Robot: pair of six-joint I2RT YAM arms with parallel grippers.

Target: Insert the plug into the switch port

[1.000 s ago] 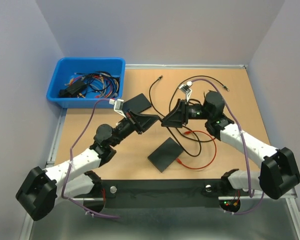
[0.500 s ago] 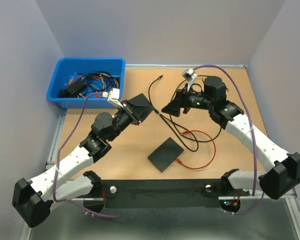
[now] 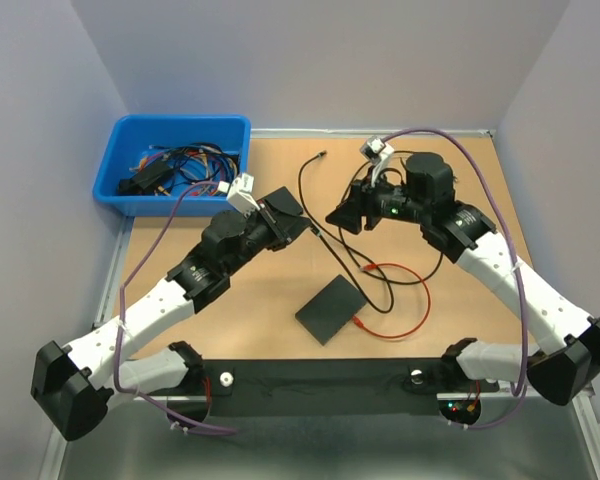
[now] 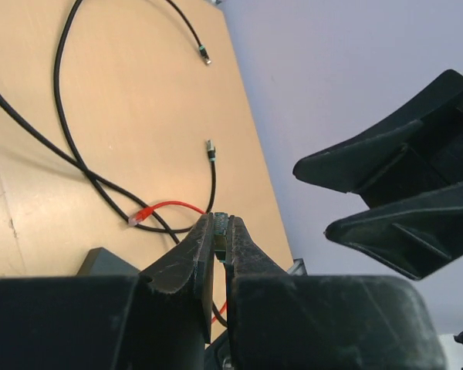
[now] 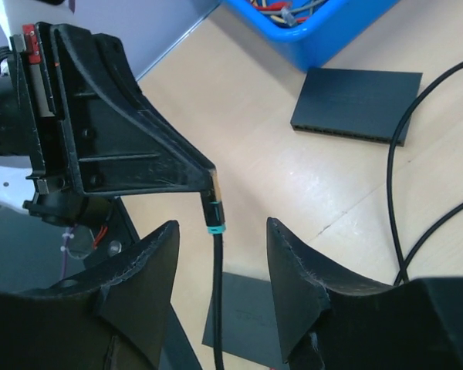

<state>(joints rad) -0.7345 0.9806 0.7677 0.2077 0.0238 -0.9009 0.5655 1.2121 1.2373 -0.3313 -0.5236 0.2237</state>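
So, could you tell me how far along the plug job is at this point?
Done: the left gripper is shut on the plug, held above the table. In hand: the plug hangs in front of the open right gripper, perhaps for a handover. Left: the plug is in no port; the switch lies apart on the table.
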